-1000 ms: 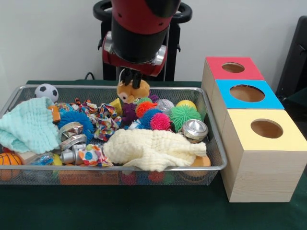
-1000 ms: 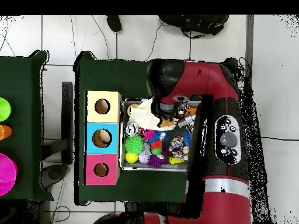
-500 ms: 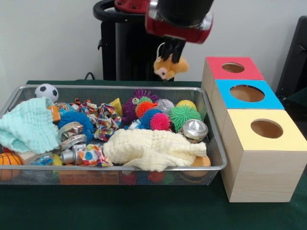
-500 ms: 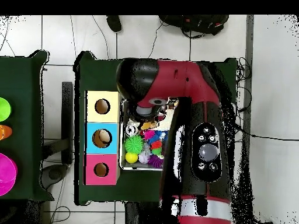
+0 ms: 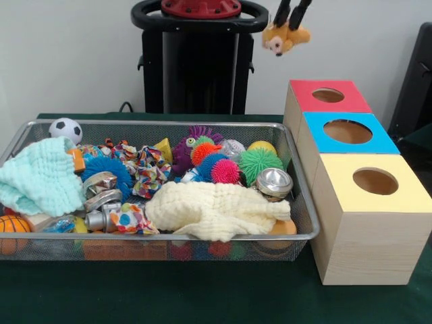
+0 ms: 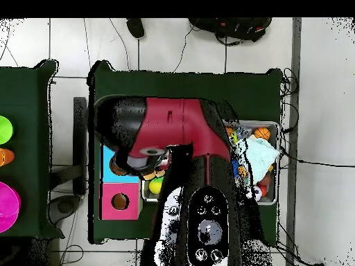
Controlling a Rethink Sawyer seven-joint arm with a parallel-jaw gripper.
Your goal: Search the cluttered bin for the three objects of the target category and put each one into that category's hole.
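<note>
The black jaws [image 5: 290,15] pinch a small orange plush animal [image 5: 285,37], which dangles just beneath them. Below and beside it stand three square wooden boxes with round holes: red-topped [image 5: 329,96], blue-topped [image 5: 348,131], yellow-topped [image 5: 374,182]. Further off lies the wire-mesh bin [image 5: 300,196] of soft, spiky and metal toys.

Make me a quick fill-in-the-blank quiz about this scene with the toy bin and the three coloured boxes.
1. The gripper holds a small ____ plush toy high up beside the boxes.
2. The middle box's top is ____.
3. The box nearest the camera has a ____ top.
4. A cream cloth lies in the wire ____.

Missing words: orange; blue; yellow; bin
</note>
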